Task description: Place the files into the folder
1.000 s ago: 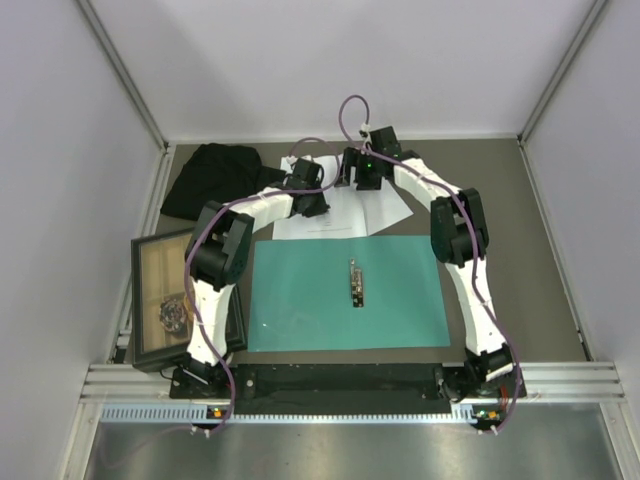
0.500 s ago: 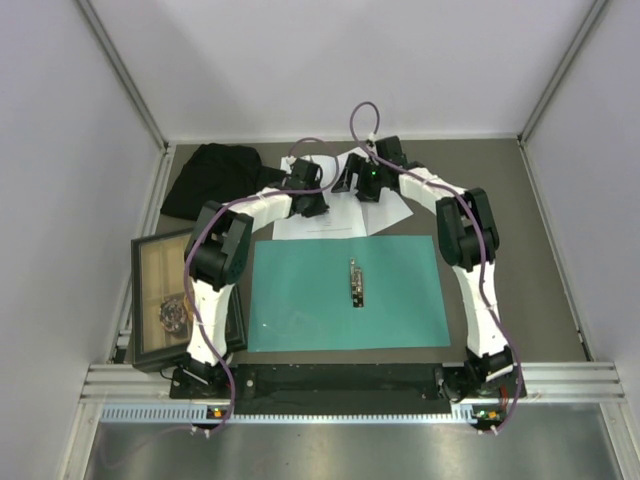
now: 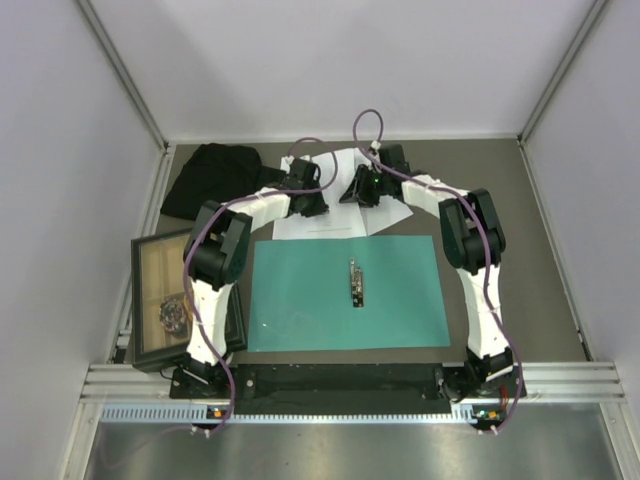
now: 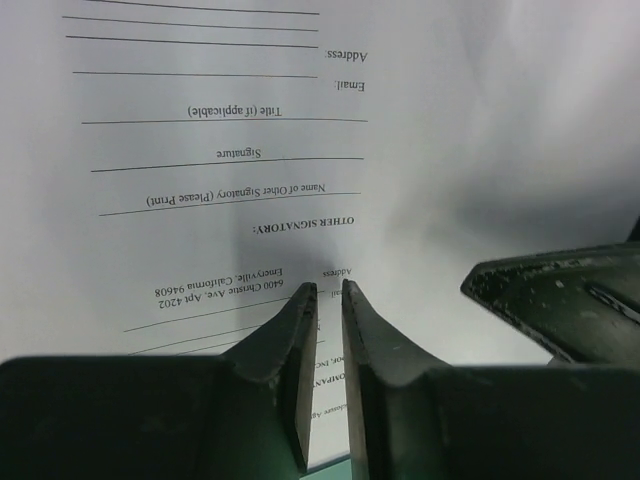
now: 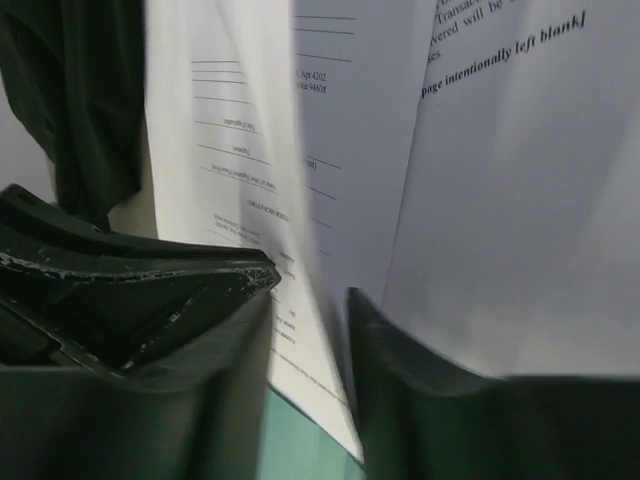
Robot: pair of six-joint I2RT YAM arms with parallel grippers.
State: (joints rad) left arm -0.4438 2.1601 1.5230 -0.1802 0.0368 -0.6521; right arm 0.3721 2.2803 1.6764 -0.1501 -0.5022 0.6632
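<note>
The teal folder point(image 3: 345, 292) lies flat at the table's middle with a metal clip point(image 3: 355, 281) on it. The files point(image 3: 322, 226) are white printed sheets spread just behind its far edge. My left gripper point(image 3: 308, 204) rests tip-down on a sheet point(image 4: 230, 150), its jaws point(image 4: 326, 288) parted by only a narrow slit with nothing in it. Close to its right, my right gripper point(image 3: 360, 189) is open point(image 5: 311, 290) over the sheets. A lifted, curling sheet point(image 5: 500, 200) rises beside its right finger point(image 5: 400, 380). A strip of folder point(image 5: 300, 445) shows below.
A black cloth point(image 3: 210, 178) lies at the far left. A dark-framed wooden tray point(image 3: 160, 262) with small items stands left of the folder. Pale walls close in the table on three sides. The right gripper's finger point(image 4: 560, 300) sits close beside my left one.
My right gripper has shifted nearer, and its jaws have narrowed. The left arm stays put.
</note>
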